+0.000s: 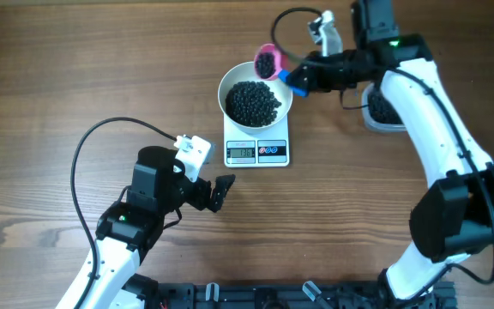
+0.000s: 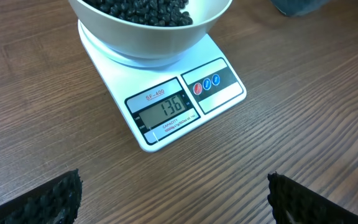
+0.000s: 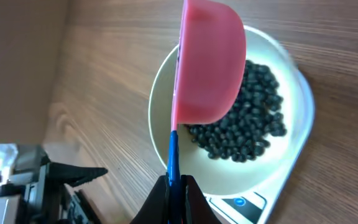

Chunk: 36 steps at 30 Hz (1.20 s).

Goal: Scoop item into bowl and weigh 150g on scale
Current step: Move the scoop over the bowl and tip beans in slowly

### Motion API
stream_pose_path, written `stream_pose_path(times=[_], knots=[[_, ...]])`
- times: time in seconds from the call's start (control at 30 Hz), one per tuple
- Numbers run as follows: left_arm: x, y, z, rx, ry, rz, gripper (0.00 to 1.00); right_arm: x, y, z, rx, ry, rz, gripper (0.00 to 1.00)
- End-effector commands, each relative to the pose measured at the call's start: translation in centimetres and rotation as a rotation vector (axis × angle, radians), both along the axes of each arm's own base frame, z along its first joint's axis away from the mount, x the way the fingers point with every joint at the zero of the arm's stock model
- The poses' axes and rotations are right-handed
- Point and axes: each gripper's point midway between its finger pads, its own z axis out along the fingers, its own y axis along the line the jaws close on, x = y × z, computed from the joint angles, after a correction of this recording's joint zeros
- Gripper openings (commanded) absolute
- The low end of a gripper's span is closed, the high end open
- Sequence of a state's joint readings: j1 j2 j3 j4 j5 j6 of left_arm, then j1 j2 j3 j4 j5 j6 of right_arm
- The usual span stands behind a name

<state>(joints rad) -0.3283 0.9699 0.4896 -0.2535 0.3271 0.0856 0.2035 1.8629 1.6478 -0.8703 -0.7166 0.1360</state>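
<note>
White bowl [image 2: 148, 45] of black beads [image 1: 254, 103] seated on the scale [image 2: 165, 109], display [image 2: 169, 106] reading 136. Right pincer [image 3: 173, 183] pinches the blue handle [image 3: 173, 155] of a pink scoop [image 3: 207, 62], itself holding beads, at the bowl's rim. Left pincer [image 2: 174, 198] spread wide, empty, above the tabletop [image 1: 58, 86] near the scale's front.

Your overhead looks straight down on the counter [image 1: 58, 69] from high up, with the whole workspace in frame. Left wrist cam sits low and near, facing the scale [image 2: 185, 102] front, left hand [image 2: 173, 202] tips in the bottom corners. Right wrist cam is close, looking along the scoop [image 3: 207, 62] down into the bowl [image 3: 160, 112]. You get bowl and scale in all three.
</note>
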Motion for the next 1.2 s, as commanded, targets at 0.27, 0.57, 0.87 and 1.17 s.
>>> stream_pose_path(times=[0.27, 0.57, 0.87, 1.17], knots=[[0.4, -0.1, 0.9, 0.001, -0.027, -0.007, 1.0, -0.7, 2.7, 0.0, -0.178, -0.063, -0.05, 0.04], [0.4, -0.1, 0.9, 0.001, -0.028, -0.007, 1.0, -1.8, 1.8, -0.4, -0.388, -0.088, -0.129, 0.04], [0.4, -0.1, 0.9, 0.001, -0.027, -0.007, 1.0, -1.0, 0.6, -0.6, -0.502, -0.177, -0.106, 0.05], [0.4, -0.1, 0.9, 0.001, -0.028, -0.007, 1.0, -1.2, 0.9, -0.6, -0.513, -0.219, -0.024, 0.04]])
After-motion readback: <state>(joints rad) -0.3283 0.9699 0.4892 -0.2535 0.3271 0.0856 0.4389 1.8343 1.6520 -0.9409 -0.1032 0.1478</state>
